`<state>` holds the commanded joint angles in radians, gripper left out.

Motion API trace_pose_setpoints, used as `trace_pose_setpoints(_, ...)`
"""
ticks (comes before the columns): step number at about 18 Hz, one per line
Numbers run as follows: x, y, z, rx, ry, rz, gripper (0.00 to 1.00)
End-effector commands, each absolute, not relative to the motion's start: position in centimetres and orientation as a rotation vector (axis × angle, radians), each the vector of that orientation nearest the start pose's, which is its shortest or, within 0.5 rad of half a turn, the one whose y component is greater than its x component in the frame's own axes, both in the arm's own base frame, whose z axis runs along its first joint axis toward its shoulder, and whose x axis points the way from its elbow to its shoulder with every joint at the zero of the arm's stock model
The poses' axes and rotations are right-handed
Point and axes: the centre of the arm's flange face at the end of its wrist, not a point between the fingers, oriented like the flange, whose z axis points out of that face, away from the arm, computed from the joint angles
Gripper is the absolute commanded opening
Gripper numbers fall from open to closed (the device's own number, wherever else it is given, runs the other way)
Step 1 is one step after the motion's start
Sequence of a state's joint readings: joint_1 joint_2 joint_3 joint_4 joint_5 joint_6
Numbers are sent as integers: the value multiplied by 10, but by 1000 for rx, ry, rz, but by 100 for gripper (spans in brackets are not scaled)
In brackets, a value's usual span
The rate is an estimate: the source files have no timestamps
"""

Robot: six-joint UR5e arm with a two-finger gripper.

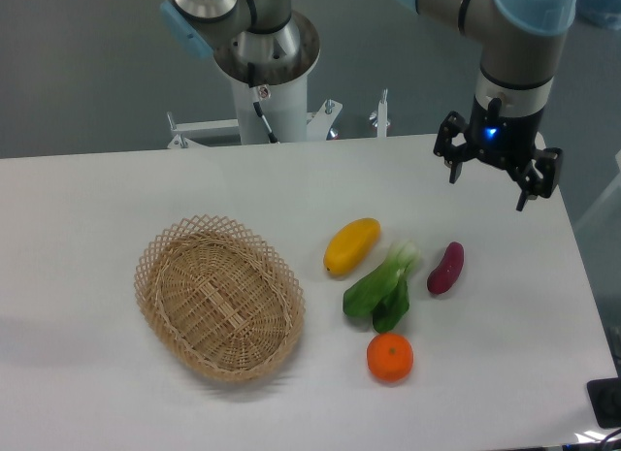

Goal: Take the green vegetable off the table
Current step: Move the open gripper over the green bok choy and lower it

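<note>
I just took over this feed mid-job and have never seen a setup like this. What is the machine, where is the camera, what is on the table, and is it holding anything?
You have one fixed camera looking down at the table from the front. The grey and blue machine is a robot arm; its base stands behind the far edge. At its end is the gripper, with two fingers spread open and empty, hanging above the table's far right side. On the table lie a woven basket at left, with nothing visible in it, then a yellow fruit, the green vegetable with its pale stalk pointing toward the far right, a purple vegetable, and an orange nearest the camera. Nothing is held yet.
</note>
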<state>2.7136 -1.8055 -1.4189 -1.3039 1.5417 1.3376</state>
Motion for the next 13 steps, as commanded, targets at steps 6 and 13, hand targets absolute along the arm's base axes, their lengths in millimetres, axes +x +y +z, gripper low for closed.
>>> trace_pose_setpoints(6, -493, 375, 460, -3029, 296, 238, 100)
trace_pose_setpoints(13, -481, 405, 439, -2990, 73, 292, 100)
